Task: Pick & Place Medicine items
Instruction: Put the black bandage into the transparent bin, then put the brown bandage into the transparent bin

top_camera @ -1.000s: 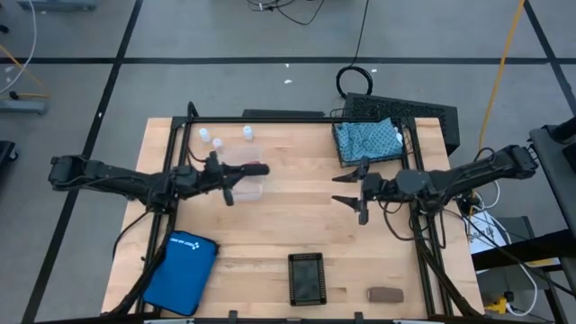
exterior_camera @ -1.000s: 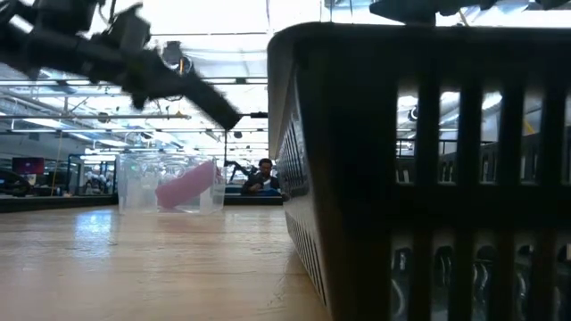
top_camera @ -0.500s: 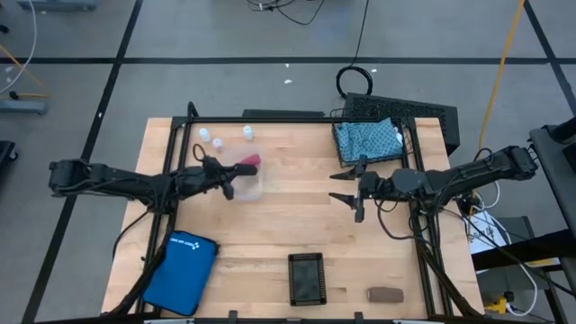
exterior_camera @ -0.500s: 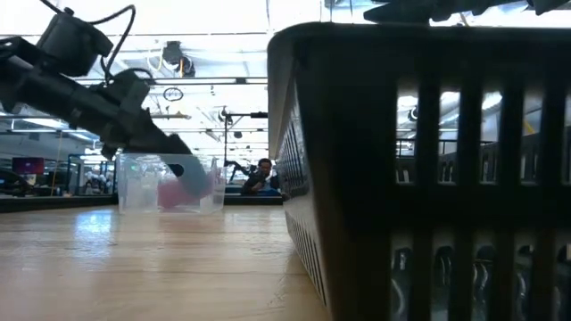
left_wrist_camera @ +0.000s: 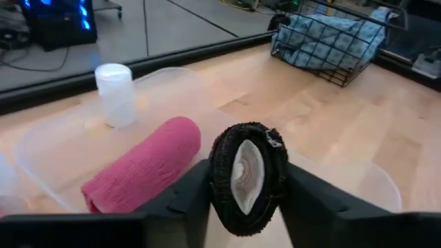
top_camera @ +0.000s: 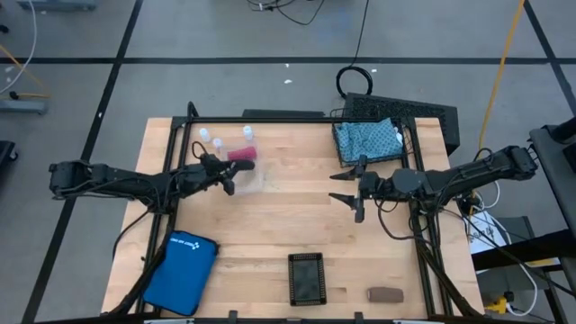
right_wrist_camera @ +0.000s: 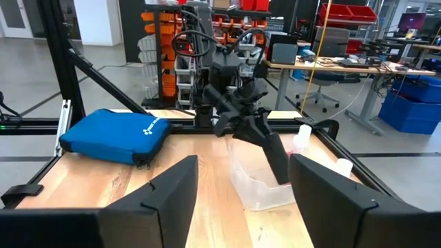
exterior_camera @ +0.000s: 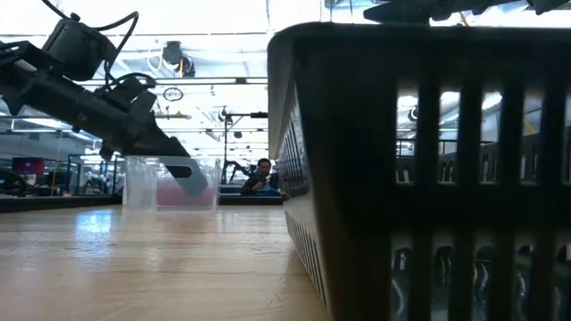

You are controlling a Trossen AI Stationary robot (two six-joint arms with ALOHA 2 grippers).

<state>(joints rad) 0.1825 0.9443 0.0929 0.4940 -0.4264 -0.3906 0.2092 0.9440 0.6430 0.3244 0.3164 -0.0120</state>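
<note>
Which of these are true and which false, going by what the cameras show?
1. The pink block lies in the clear tray. True.
2. The right gripper is holding the brown block. False: its jaws are open and empty above the middle of the table; the brown block lies near the table's front edge.
3. The teal pouch sits in the black wire basket. True.
4. The blue zip case is beside the white vials. False: it lies at the opposite, front left corner.
5. The left gripper is at the clear tray. True.
</note>
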